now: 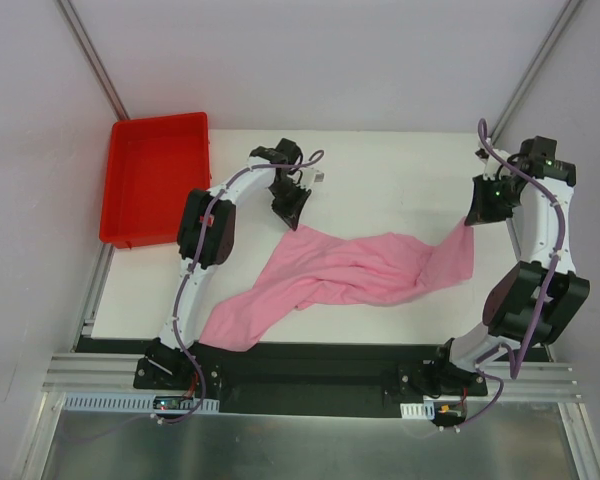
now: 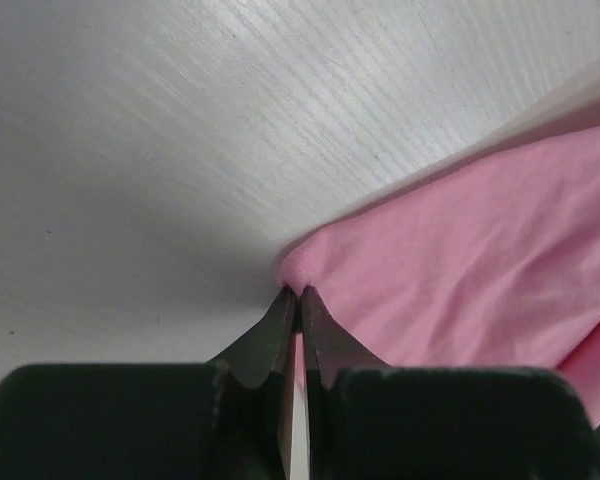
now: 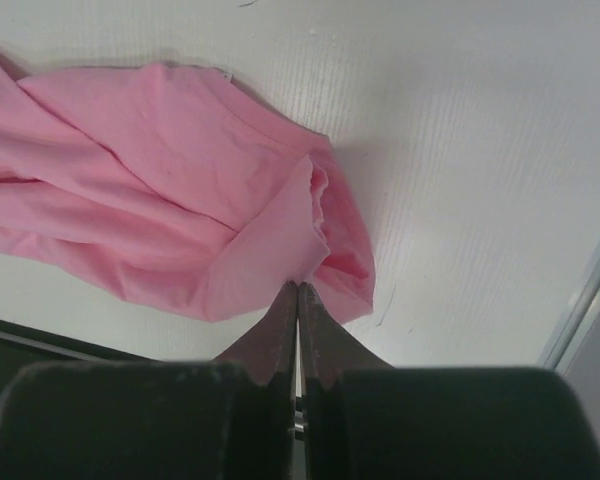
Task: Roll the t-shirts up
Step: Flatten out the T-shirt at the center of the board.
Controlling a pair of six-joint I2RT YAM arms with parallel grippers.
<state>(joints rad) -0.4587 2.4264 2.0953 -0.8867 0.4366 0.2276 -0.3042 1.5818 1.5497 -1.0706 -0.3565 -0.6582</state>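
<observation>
A light-pink t-shirt [image 1: 350,272] lies crumpled in a long diagonal band across the white table, from the near left edge to the right side. My left gripper [image 1: 292,222] sits at the shirt's far upper corner, shut on a pinch of the t-shirt [image 2: 460,270] cloth at its tips [image 2: 299,292]. My right gripper [image 1: 472,222] is at the shirt's right end, shut on a folded edge of the t-shirt [image 3: 180,200] right at its tips [image 3: 298,287]. The cloth between the two grippers is wrinkled and folded over itself.
A red tray [image 1: 156,178] stands empty at the far left corner of the table [image 1: 400,170]. A black strip and metal rails run along the near edge by the arm bases. Grey walls and frame posts stand at the back and sides.
</observation>
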